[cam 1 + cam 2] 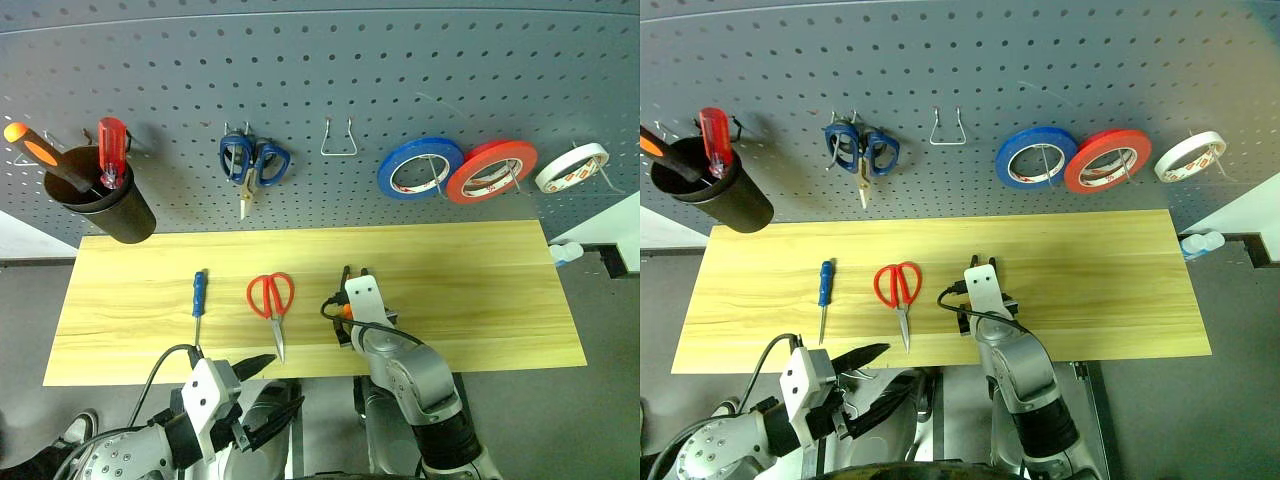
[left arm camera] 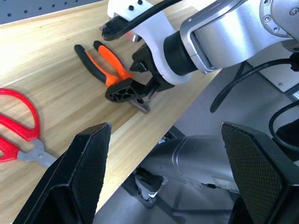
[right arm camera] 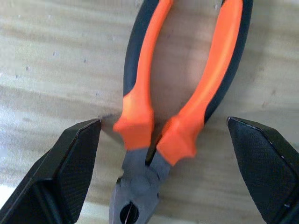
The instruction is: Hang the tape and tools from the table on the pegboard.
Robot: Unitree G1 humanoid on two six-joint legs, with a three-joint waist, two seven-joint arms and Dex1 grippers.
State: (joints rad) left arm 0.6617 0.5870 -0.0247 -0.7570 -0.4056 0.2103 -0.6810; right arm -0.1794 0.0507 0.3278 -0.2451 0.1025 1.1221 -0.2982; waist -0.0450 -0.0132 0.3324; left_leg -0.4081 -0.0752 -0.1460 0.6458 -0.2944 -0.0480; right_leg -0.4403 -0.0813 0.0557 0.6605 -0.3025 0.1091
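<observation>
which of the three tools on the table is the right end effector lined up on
The pliers, with orange-and-black handles: the open right end effector straddles them. The red scissors and blue-handled screwdriver lie apart, further toward the robot's left.

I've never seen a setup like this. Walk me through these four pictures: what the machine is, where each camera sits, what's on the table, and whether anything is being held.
This is a humanoid robot with two arms, each ending in a gripper of two black fingers. Two pictures come from cameras on its head, looking down over the arms. The other two come from cameras on the wrists, looking along each gripper's fingers.

On the wooden table lie a small blue-handled screwdriver, red-handled scissors and orange-and-black pliers. Behind it stands a grey pegboard, where the white tape roll already hangs beside a blue roll and a red roll.

Nothing is held. The right gripper is open, its fingers either side of the pliers. The left gripper is open too, off the table's near edge.
</observation>
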